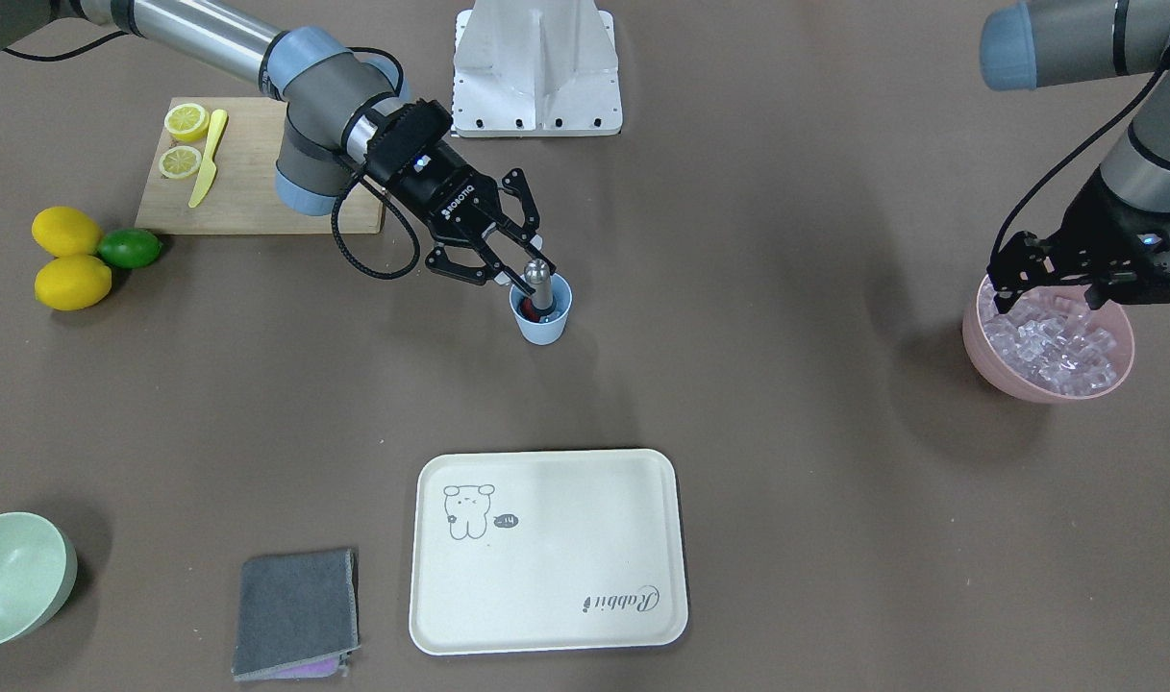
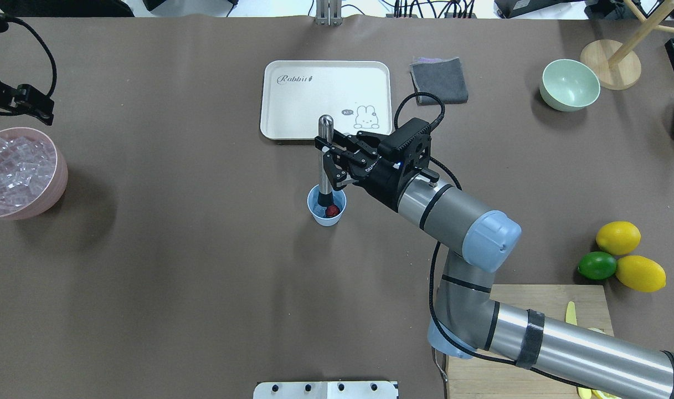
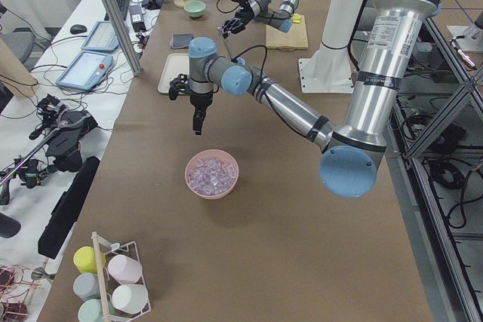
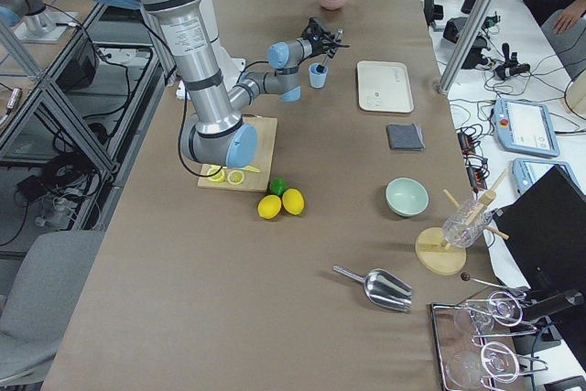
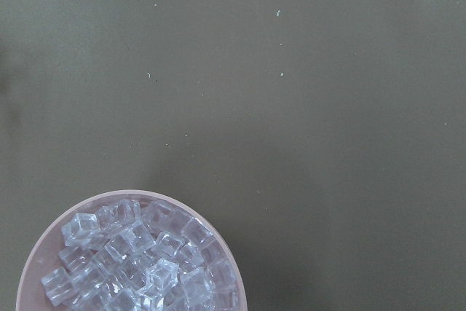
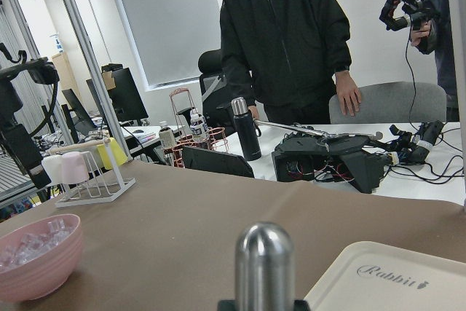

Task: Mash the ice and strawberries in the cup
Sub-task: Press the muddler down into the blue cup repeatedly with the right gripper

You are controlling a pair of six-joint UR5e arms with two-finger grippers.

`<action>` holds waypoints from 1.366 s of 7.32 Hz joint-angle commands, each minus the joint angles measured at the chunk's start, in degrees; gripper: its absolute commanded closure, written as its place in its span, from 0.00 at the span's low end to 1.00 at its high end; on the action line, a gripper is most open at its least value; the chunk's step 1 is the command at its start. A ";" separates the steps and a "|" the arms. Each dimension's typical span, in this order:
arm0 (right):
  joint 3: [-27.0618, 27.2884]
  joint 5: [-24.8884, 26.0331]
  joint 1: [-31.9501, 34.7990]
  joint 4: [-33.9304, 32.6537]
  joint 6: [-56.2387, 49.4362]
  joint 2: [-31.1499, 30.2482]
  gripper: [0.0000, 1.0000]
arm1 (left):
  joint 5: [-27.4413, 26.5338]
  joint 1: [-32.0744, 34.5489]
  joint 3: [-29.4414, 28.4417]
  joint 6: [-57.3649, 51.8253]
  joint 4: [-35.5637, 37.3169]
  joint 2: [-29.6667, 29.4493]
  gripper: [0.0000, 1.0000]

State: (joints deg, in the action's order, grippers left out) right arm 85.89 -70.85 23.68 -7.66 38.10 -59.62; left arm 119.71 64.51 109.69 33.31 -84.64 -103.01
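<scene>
The light blue cup [image 1: 543, 325] stands mid-table, and it also shows in the overhead view [image 2: 328, 215]. A red strawberry [image 2: 332, 210] lies inside it. I cannot tell if ice is in the cup. My right gripper [image 1: 532, 272] [image 2: 330, 162] is shut on an upright metal muddler [image 1: 539, 281] [image 2: 325, 149] whose lower end is in the cup. The muddler's top shows low in the right wrist view [image 6: 264, 267]. Ice cubes [image 1: 1051, 346] [image 5: 138, 260] fill a pink bowl [image 2: 54, 188]. My left gripper [image 1: 1046, 293] [image 2: 40, 108] hangs open and empty well above that bowl's rim.
A cream tray [image 1: 546, 577] [image 2: 314, 105] lies beyond the cup, with a grey cloth [image 1: 296, 610] and a pale green bowl [image 1: 12, 577] further along. A cutting board [image 1: 248, 183] with lemon halves, two lemons [image 1: 70, 259] and a lime [image 1: 130, 248] sit on my right.
</scene>
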 commanded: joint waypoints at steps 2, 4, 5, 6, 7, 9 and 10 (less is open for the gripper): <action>-0.64 0.01 -0.39 -0.07 -0.13 -0.14 1.00 | -0.35 0.09 0.18 0.09 0.00 0.00 0.03; -0.64 0.01 -0.48 -0.07 -0.04 -0.06 1.00 | -0.35 0.09 0.18 0.09 0.09 0.18 0.03; -0.55 0.01 -0.48 0.02 -0.04 -0.14 1.00 | -0.35 0.09 0.18 0.09 0.00 0.35 0.03; -0.29 0.01 -0.48 -0.07 0.13 0.03 1.00 | -0.44 0.09 0.44 0.00 0.09 0.44 0.03; 0.59 -0.16 1.00 -1.29 0.39 0.64 1.00 | -0.44 0.18 0.44 0.09 0.00 0.53 0.03; 12.84 -5.77 5.91 -18.35 0.66 0.04 1.00 | -0.44 0.35 0.70 0.09 0.09 0.62 0.03; 16.29 -6.05 6.63 -26.70 2.75 0.12 1.00 | -0.44 0.35 0.96 0.09 0.09 0.88 0.03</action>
State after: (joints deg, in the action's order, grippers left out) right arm 96.69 -75.59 28.65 -24.15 39.23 -59.39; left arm 119.27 64.80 110.37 33.40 -84.56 -102.34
